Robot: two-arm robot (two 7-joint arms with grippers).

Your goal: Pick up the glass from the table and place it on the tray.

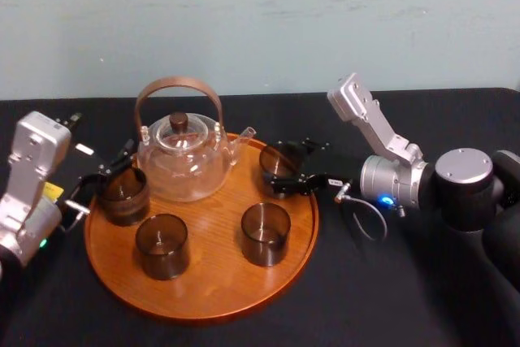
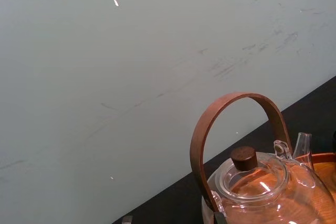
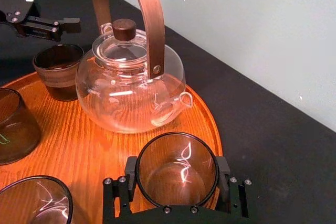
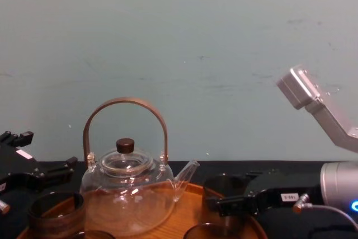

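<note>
The wooden tray [image 1: 219, 270] holds a glass teapot [image 1: 183, 156] and several dark glasses. One glass [image 1: 278, 160] stands at the tray's far right rim, and my right gripper [image 1: 286, 172] is shut on it. In the right wrist view the black fingers [image 3: 224, 174] press both sides of this glass [image 3: 176, 163], whose base rests on the tray [image 3: 94, 140]. My left gripper [image 1: 104, 180] is open at the tray's left edge, beside another glass [image 1: 123, 195], with nothing between its fingers.
Two more glasses [image 1: 162, 245] [image 1: 266, 233] stand on the tray's near half. The teapot's tall brown handle [image 4: 126, 104] rises between the arms. A black cloth [image 1: 390, 282] covers the table, and a pale wall stands behind.
</note>
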